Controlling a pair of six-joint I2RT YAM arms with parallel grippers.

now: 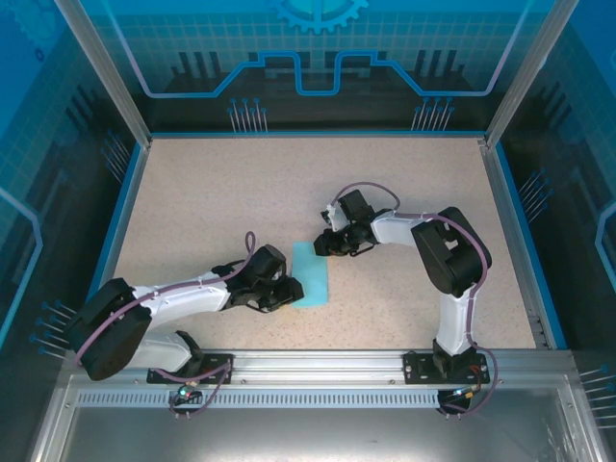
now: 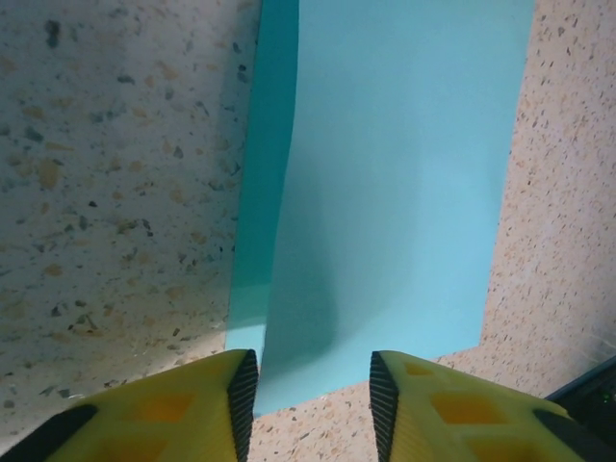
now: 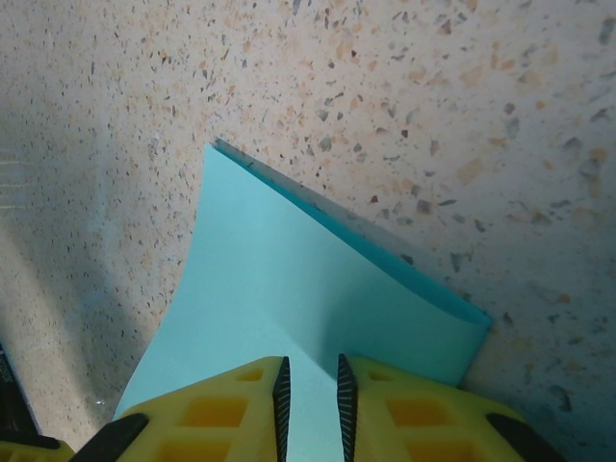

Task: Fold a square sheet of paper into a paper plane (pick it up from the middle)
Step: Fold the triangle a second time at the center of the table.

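Observation:
The square sheet of paper (image 1: 312, 277) lies folded double on the table as a light-blue rectangle between the two arms. My left gripper (image 1: 289, 292) is at its near left corner. In the left wrist view the gripper (image 2: 313, 390) is open and straddles the paper's (image 2: 404, 192) near edge; the top layer stands up slightly along the left side. My right gripper (image 1: 323, 245) is at the far edge. In the right wrist view its jaws (image 3: 309, 390) stand a narrow gap apart over the paper (image 3: 279, 289), which bulges into a soft ridge running to the gap.
The speckled beige table (image 1: 241, 192) is walled by blue side rails and a rear panel (image 1: 308, 58). The arm bases sit on the metal rail (image 1: 318, 371) at the near edge.

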